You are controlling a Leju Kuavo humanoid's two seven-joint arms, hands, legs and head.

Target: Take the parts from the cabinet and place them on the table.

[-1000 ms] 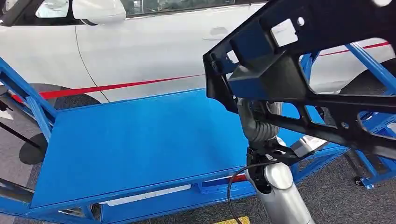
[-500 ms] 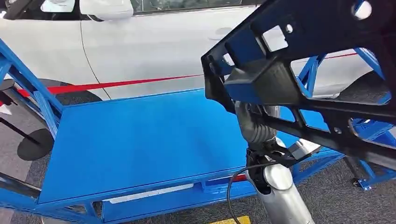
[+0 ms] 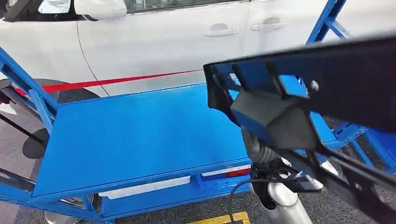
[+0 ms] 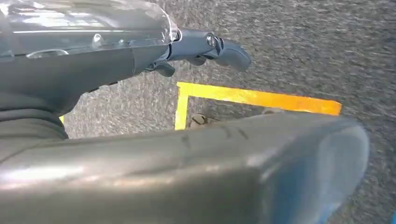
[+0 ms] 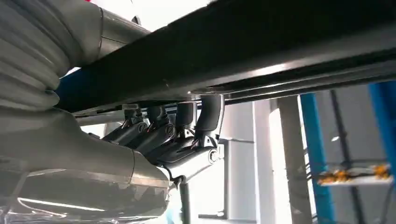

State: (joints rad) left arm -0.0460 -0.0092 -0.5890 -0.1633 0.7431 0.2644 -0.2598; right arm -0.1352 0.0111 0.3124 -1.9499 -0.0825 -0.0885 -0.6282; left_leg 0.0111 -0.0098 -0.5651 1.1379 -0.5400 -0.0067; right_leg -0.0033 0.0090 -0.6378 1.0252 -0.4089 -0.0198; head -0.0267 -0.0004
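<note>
Right hand carrying a large black frame part above the blue table. The fingers are hooked up against the underside of the part, which rests across them; the part stretches well beyond the fingers on both sides and juts out over the table's near right corner. The left hand hangs over grey floor with a yellow line beyond its fingertips; its fingers lie loosely extended and hold nothing. To set the part down well, the long overhang ahead of the fingers probably needs to be brought level and fully over the table top before lowering, so neither end tips off the edge. A white car stands behind the table.
</note>
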